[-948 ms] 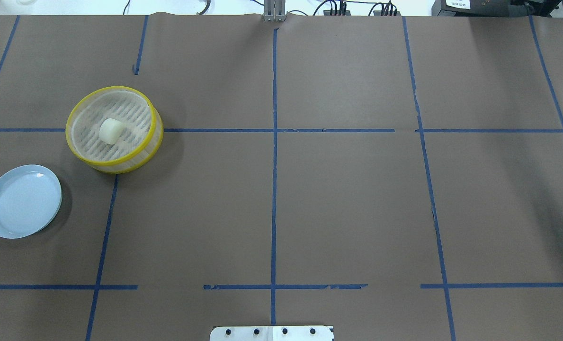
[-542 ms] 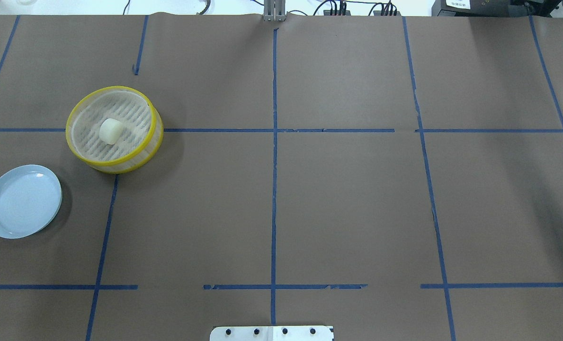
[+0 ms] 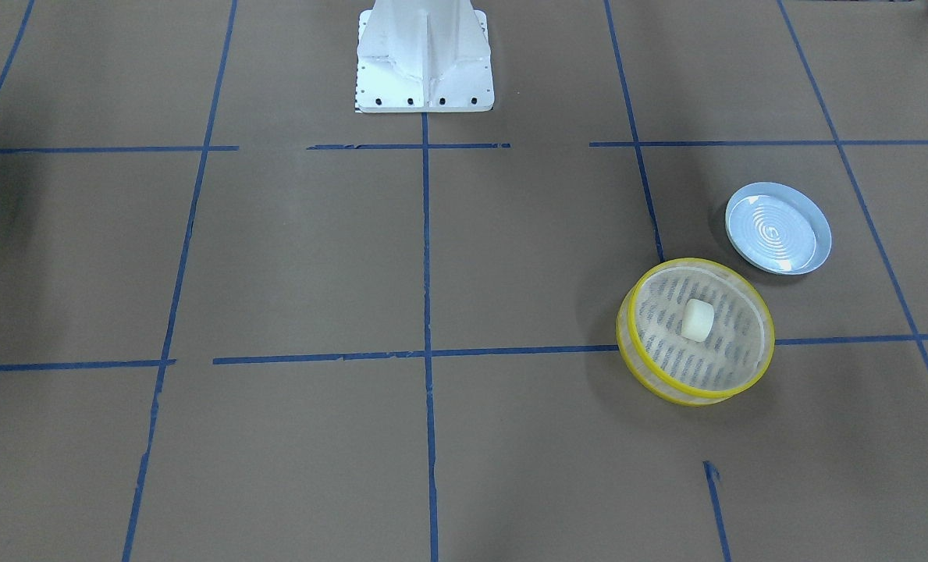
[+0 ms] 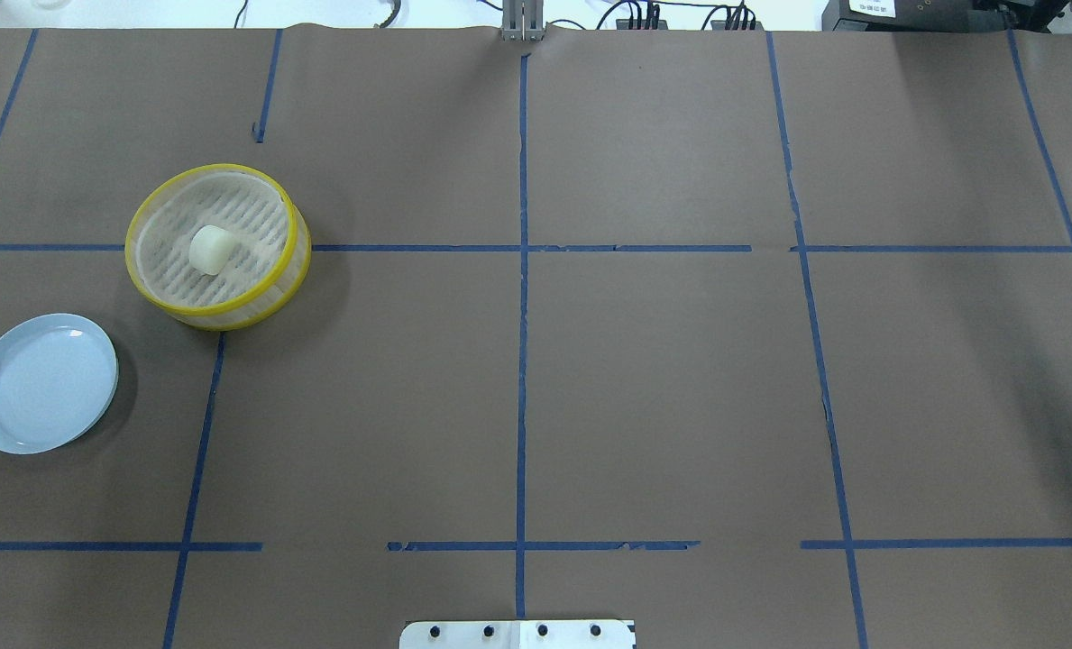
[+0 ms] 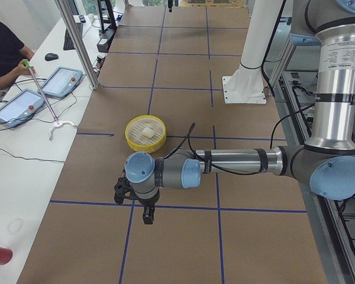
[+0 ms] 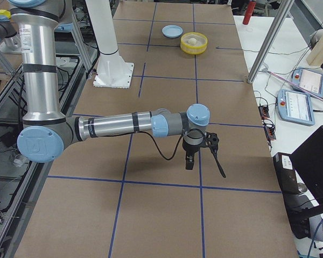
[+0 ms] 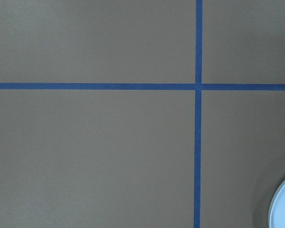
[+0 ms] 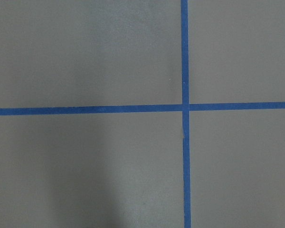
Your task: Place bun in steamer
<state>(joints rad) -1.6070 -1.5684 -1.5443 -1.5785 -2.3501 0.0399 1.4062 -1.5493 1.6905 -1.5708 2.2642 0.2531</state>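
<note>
Far left on the brown tabletop (image 4: 662, 388): pale blue plate (image 4: 42, 383), round, nothing on it, close to the left edge. Just right of it and farther from the robot, apart from the plate: steamer (image 4: 276, 296), round and shallow, bright yellow rims top and bottom, translucent pale wall, slotted whitish floor. Inside, about at the centre of that floor: bun (image 4: 210, 249), small, cream-white, a soft rounded cube, resting on the slots and clear of the wall all round.

Right of the steamer: bare paper marked only by the blue tape grid (image 4: 522, 361), wide room across the middle and the whole right half. White robot base plate (image 4: 517, 634) at the near edge, centred.

Left gripper (image 5: 147, 218): seen only from the table's end, hanging above the tabletop nearer that camera than the steamer and well apart from it; jaws pointing down, cannot tell whether released or clenched. Right gripper (image 6: 189, 162): likewise seen only from the far end, above bare paper, well away from steamer and plate; state of jaws cannot be told.
</note>
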